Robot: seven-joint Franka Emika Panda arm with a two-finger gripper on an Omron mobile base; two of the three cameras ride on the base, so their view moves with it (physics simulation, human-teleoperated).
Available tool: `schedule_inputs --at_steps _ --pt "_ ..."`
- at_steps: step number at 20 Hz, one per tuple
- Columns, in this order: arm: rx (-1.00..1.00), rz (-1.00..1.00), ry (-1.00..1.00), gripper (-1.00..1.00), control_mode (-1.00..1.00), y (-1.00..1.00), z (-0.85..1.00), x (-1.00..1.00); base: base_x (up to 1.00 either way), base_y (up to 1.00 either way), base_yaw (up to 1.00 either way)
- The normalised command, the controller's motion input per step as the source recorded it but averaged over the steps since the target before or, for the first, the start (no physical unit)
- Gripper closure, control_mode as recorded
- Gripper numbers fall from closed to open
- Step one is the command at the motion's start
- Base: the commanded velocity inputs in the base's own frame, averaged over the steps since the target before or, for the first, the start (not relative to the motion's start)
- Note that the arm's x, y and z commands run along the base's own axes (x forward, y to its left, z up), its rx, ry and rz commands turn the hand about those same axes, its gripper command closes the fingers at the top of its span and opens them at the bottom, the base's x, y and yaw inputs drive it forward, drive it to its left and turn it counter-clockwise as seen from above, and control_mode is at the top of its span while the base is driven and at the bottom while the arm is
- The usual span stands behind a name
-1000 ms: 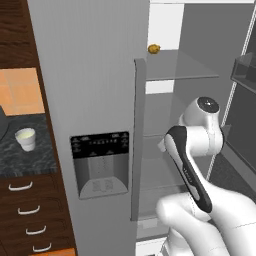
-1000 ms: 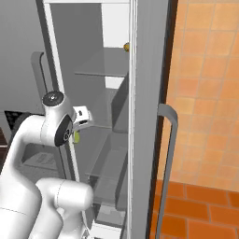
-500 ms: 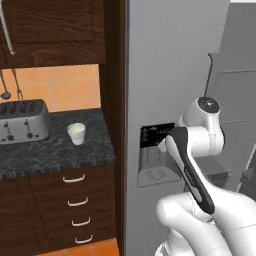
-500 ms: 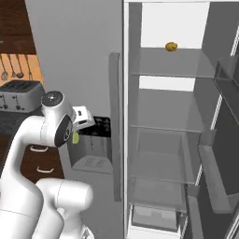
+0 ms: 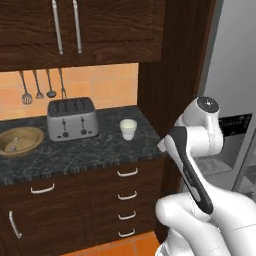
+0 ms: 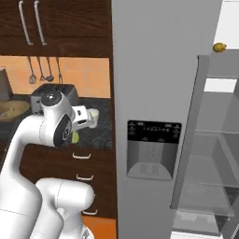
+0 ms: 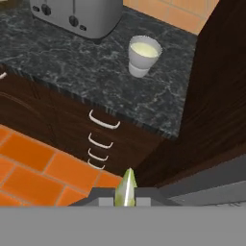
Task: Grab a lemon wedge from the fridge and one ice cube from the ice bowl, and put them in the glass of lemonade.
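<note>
The base is swinging from the fridge (image 6: 163,93) toward the counter (image 5: 85,150); the tool (image 7: 126,194) is pinching the lemon wedge (image 7: 127,187), which is risking slipping free before the glass of lemonade (image 7: 143,56).

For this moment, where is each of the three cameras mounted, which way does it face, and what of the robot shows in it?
Left base view: behind the arm's left, facing the counter, toaster and ice bowl; white arm lower right.
Right base view: behind its right, facing the fridge; arm lower left, lemon wedge under its hand.
Hand view: on the hand, looking down at the glass of lemonade; wedge tip at bottom.
Shared: all show toaster and glass.
</note>
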Motion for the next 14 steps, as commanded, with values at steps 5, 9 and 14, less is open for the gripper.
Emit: schedule_inputs --at_steps 5,9,14 --pt "0.0 0.0 0.0 1.0 1.0 0.0 0.0 0.0 0.46 0.11 -0.01" --pt "0.0 0.0 0.0 1.0 1.0 0.0 0.0 0.0 0.42 0.04 -0.02" --pt "0.0 0.0 0.0 1.0 1.0 0.0 0.0 0.0 0.33 0.46 -0.16"
